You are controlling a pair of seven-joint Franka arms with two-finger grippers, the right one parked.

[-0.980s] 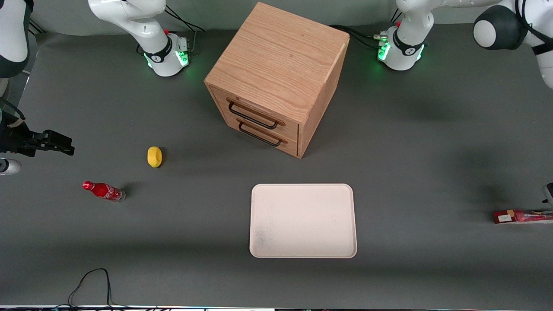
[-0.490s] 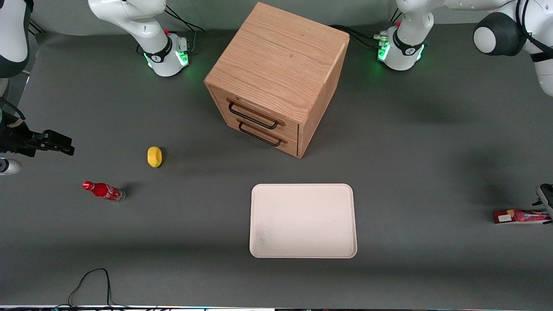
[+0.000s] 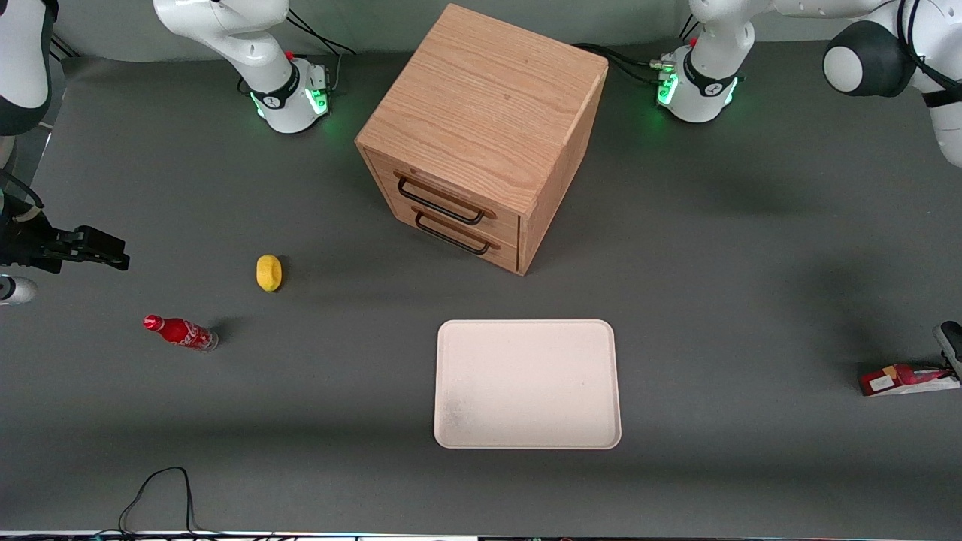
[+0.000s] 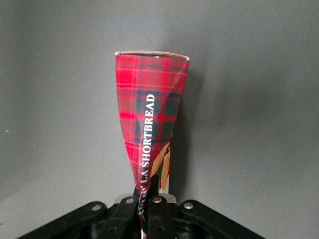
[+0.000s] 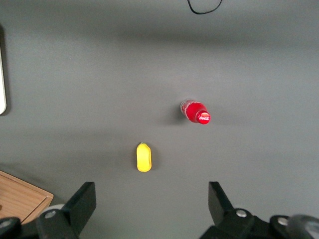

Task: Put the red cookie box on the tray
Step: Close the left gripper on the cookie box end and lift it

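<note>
Grip is already made: in the wrist view the gripper [image 4: 149, 209] has its fingers closed narrowly on one end of the red cookie box [image 4: 149, 129], pinching the cardboard so that it flares wider toward its free end. From the front, the red cookie box [image 3: 906, 378] sits at the working arm's end of the table, partly cut off by the frame edge, its white-labelled end pointing toward the middle of the table and its held end tilted slightly upward, which suggests that end is just off the surface while the labelled end looks low or touching; I cannot tell for certain. Only a dark part of the gripper [image 3: 953, 347] shows at the frame edge above the box. The relation that matters is that the box's long axis runs out from the fingers toward the tray [image 3: 527, 384], which lies well apart toward the table's centre, nearer the front camera than the wooden drawer cabinet [image 3: 481, 135]. Carrying it along that axis would bring the labelled end over the tray's rim first, so the box likely needs a full lift before the traverse. An end-held long box may droop or swing. The cola bottle [image 3: 180, 332] and yellow object [image 3: 268, 272] lie toward the parked arm's end, out of the path.
</note>
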